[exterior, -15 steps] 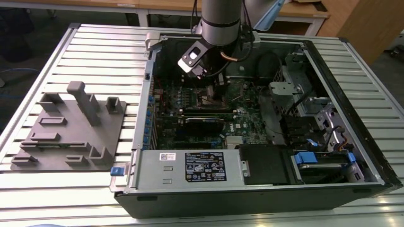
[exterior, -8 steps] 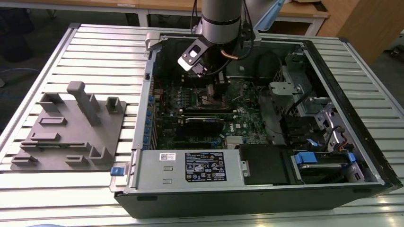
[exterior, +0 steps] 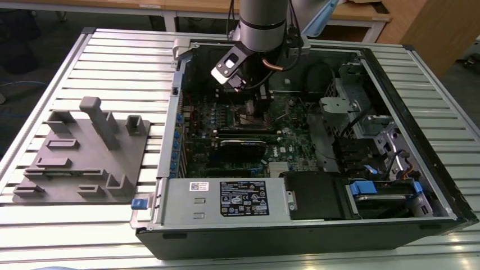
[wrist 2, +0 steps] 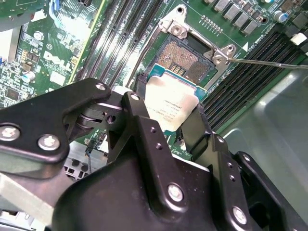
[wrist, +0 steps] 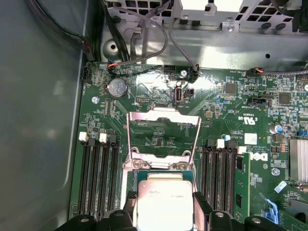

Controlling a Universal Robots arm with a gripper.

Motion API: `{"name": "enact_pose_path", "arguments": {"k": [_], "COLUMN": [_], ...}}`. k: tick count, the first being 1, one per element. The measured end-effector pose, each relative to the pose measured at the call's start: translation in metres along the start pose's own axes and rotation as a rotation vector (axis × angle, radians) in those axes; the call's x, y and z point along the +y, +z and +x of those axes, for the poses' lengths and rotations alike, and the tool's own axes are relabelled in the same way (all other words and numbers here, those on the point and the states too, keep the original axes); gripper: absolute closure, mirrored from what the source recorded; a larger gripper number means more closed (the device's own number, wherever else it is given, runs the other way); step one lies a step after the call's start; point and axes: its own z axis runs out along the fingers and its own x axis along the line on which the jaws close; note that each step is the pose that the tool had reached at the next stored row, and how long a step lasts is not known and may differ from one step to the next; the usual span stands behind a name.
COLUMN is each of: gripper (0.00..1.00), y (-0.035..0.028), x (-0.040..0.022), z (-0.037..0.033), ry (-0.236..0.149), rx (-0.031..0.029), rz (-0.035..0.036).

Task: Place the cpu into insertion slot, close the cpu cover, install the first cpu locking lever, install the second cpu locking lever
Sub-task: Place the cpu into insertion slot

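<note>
My gripper (wrist 2: 168, 115) is shut on the cpu (wrist 2: 169, 107), a small square chip with a silver top, gripped by two opposite edges between the black fingers (wrist 2: 139, 113). The chip hangs tilted just above the insertion slot (wrist 2: 186, 60), whose dark contact field is bare. In the first wrist view the cpu (wrist: 163, 199) sits between the fingers (wrist: 129, 208), and the cpu cover (wrist: 163, 113) stands swung open beyond the socket. A thin locking lever (wrist 2: 269, 62) sticks out unlatched at one side. In the exterior view the gripper (exterior: 253, 109) is down inside the computer case.
The open computer case (exterior: 390, 95) lies on a slatted metal table (exterior: 120, 56). Memory slots (wrist: 98, 168) flank the socket on both sides. A black expansion card (exterior: 241, 147) and the power supply (exterior: 225, 199) lie nearer. A grey fixture (exterior: 82, 152) sits on the exterior view's left.
</note>
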Motion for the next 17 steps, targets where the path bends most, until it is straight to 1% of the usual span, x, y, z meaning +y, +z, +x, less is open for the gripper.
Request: {"name": "enact_pose_path", "arguments": {"k": [11,14,17], "gripper": [0.46,0.46,0.46], "y": [-0.0002,0.0005,0.001], "x": [-0.0001,-0.0038,-0.0054], "z": [0.0003,0.0007,0.0028], "ry": [0.0,0.0,0.002], "rx": [-0.0002,0.0013,0.0019], "rz": [0.0001,-0.0001,-0.0002]}}
